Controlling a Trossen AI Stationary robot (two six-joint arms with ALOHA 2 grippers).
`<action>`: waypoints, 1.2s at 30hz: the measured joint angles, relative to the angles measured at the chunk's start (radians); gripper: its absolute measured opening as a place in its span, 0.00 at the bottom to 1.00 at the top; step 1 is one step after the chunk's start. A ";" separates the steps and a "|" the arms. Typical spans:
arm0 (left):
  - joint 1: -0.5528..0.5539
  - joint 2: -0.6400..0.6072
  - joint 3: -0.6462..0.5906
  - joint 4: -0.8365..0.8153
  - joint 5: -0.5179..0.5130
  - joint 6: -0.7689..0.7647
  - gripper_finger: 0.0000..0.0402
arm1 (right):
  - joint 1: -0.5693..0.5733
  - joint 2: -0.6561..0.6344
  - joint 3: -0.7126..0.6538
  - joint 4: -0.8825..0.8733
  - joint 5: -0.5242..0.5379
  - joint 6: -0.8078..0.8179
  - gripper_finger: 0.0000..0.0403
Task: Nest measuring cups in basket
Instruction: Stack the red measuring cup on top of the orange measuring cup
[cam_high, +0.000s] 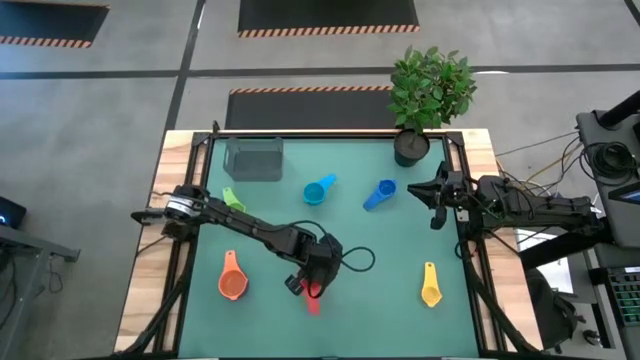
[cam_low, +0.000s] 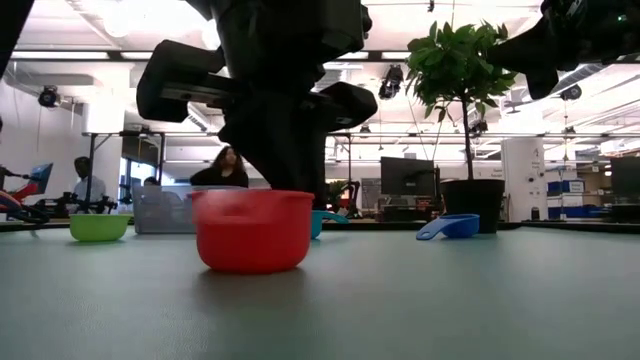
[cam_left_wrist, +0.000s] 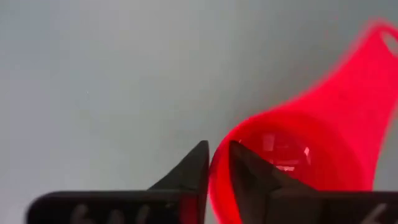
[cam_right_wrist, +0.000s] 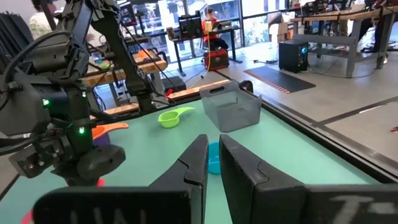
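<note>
A red measuring cup (cam_high: 313, 295) stands upright on the green mat near the table's front middle, with my left gripper (cam_high: 312, 283) shut on it from above. The grey see-through basket (cam_high: 254, 158) stands at the far left. A green cup (cam_high: 232, 200), a light blue cup (cam_high: 318, 190), a blue cup (cam_high: 380, 194), an orange cup (cam_high: 231, 279) and a yellow cup (cam_high: 431, 287) lie apart on the mat. My right gripper (cam_high: 414, 190) waits shut at the mat's right edge, holding nothing. My left gripper has the red cup's rim (cam_left_wrist: 214, 171) on the side opposite its handle (cam_left_wrist: 373, 56). One finger is inside the bowl and one outside. The fingers come steeply from above. The cup (cam_low: 252, 230) stands upright with its bottom on the mat.
A black pot with a green plant (cam_high: 428, 95) stands at the far right corner. A dark cable (cam_high: 355, 260) loops in the air beside my left gripper. Wooden borders run along the mat's left and right sides. People sit at desks beyond the table.
</note>
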 joint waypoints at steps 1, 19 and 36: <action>0.000 0.000 0.000 0.000 0.000 -0.006 0.05 | 0.000 0.000 0.000 0.000 0.000 0.000 0.07; -0.004 -0.121 0.000 -0.124 -0.298 -0.779 0.00 | 0.000 0.000 0.000 -0.003 0.000 0.003 0.07; -0.305 -0.291 0.000 -0.741 -0.430 -2.545 0.00 | 0.000 0.000 0.000 0.009 0.001 -0.056 0.07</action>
